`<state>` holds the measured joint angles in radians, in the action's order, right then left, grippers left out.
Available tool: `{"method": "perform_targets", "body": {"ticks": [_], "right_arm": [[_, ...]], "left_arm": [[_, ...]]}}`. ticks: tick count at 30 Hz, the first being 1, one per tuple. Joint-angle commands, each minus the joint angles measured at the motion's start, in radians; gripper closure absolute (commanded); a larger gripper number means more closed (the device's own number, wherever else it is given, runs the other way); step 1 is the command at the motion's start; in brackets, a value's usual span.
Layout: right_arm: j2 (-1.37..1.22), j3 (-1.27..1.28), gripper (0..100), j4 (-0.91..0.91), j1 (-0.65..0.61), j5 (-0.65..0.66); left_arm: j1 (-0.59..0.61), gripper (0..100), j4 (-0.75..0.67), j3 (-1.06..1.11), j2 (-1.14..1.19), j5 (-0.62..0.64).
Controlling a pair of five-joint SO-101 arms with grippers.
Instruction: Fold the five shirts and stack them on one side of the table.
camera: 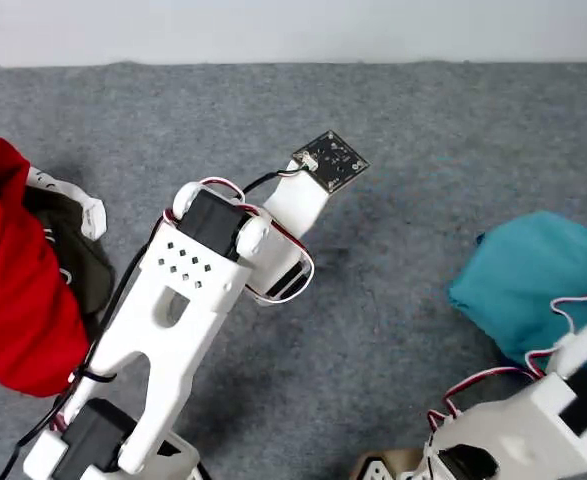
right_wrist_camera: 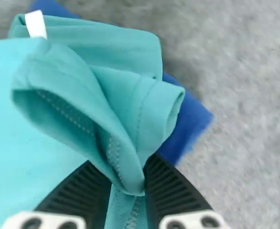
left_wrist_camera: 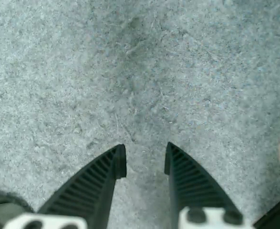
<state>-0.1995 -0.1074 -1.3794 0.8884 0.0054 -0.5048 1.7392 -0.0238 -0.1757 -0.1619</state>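
Pinches teal shirt (right_wrist_camera: 58, 124) in right jaws over wrist-seen blue shirt (right_wrist_camera: 190, 119); spreads left jaws; overhead, one red shirt (camera: 18, 280), one dark shirt (camera: 81, 262).

You can read no text, number or sign; the white tag (right_wrist_camera: 35, 24) on the teal shirt (camera: 533, 285), at three o'clock on the table (camera: 403, 150), shows blank.

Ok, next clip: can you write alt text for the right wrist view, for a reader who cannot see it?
The right gripper is closed on a raised fold of a bunched teal shirt, seen from close above. The teal shirt lies over a blue shirt, whose edge pokes out beneath it, on the grey felt table.
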Motion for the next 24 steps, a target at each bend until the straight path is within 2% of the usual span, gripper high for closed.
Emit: {"method": "perform_targets", "body": {"ticks": [1, 8, 13, 20, 24], "right_arm": [[0.054, 0.075, 98.8, 0.038, 0.039, -0.009], [0.054, 0.18, 97.2, 0.094, 0.067, 0.003], [0.07, 0.163, 79.1, 0.022, 0.073, 0.064], [0.188, 0.011, 79.1, -0.128, 0.156, 0.068], [0.309, -0.008, 79.3, -0.183, 0.15, 0.115]], "left_arm": [[0.005, 87, 0.014, -0.004, -0.032, -0.003], [0.005, 87, 0.014, 0.022, -0.032, -0.003], [0.005, 87, 0.014, 0.042, -0.041, -0.003], [0.005, 87, 0.014, 0.038, -0.043, -0.009], [0.012, 87, 0.014, 0.033, -0.043, -0.011]]}}
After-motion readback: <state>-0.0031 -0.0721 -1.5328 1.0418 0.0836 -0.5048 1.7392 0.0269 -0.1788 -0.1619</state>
